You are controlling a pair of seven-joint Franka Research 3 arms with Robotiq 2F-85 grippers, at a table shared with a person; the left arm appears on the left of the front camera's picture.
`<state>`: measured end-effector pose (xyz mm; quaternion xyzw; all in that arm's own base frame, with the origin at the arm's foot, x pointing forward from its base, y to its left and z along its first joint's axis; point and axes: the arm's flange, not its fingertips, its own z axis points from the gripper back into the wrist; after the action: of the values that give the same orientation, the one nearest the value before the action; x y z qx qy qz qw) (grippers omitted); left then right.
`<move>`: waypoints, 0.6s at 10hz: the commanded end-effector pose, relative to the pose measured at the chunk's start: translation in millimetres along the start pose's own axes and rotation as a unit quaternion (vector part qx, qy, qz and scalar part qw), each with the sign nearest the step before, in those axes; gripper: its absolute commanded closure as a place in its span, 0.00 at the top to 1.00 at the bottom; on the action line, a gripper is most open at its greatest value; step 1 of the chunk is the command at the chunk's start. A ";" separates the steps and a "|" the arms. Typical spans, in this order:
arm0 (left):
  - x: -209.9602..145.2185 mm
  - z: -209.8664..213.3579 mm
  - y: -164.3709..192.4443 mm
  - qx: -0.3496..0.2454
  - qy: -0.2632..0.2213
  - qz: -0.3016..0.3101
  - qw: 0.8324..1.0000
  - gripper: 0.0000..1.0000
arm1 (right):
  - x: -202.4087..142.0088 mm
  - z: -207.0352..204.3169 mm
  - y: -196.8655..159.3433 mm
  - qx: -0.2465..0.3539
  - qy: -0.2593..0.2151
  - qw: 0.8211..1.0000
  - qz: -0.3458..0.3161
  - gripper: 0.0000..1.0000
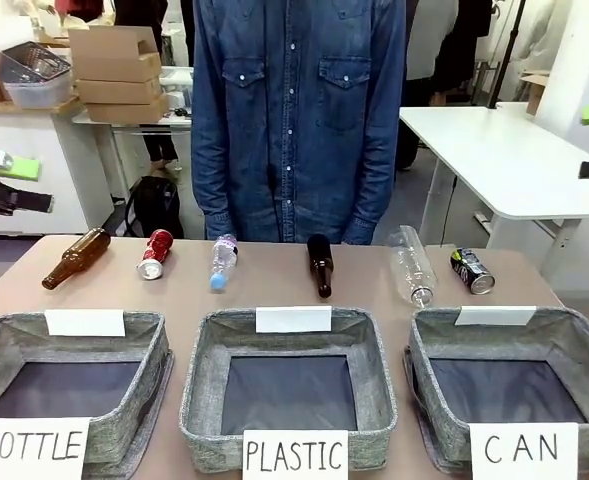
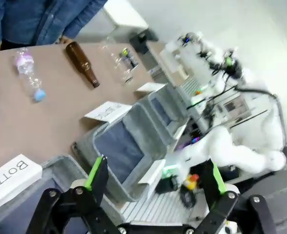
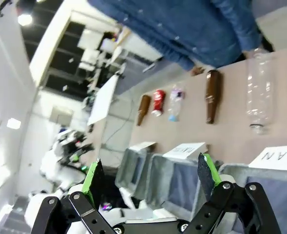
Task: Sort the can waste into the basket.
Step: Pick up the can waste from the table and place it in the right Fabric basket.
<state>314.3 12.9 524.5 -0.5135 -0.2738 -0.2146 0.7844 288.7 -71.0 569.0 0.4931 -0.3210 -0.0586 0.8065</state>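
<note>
**No Cans Sorted Yet, Both Grippers Empty**

From where I stood, the job had not begun. The basket (image 1: 574,335) marked "CAN" sat at the robot's right end of the near row, and its dark bottom was bare. The two like baskets beside it, signed "PLASTIC" (image 1: 199,360) and "BOTTLE" (image 1: 149,345), held nothing either.

Both pieces of can waste lay on their sides in the far row, in front of the person (image 1: 294,120) in the denim shirt. The black and silver can (image 1: 472,271) rested just beyond the far rim of the right-hand basket, beside a large clear plastic bottle (image 1: 412,266). The red can (image 1: 155,254) was well apart from that basket, at the other end of the table, between a brown glass bottle (image 1: 75,258) and a small plastic bottle with a blue cap (image 1: 222,262). A darker bottle (image 1: 320,265) lay near the middle.

The left gripper (image 2: 156,173) hung above its own end of the baskets with its green-padded fingers spread wide and nothing between them. The right gripper (image 3: 149,171) was the same, wide apart and empty, looking down over the basket row.

So two cans were left to move. I judged the black one the easy pick for the right arm (the red one would need a long carry, or a reach across).
</note>
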 end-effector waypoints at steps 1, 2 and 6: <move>-1.8 -29.4 -36.3 0.142 0.066 -0.051 0.986 1.00 | -2.2 7.2 -2.3 0.040 0.016 0.999 -0.012 1.00; 0.0 0.0 0.0 0.000 0.000 0.000 1.000 1.00 | -2.2 7.2 -2.3 0.040 0.016 0.999 -0.012 1.00; 0.0 0.0 0.0 0.000 0.000 0.000 1.000 1.00 | -2.2 7.2 -2.3 0.040 0.016 0.999 -0.012 1.00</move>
<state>311.5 14.6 522.8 -0.5057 -0.2653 -0.2043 0.7951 277.2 -75.9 567.2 0.5277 -0.2938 -0.0576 0.7949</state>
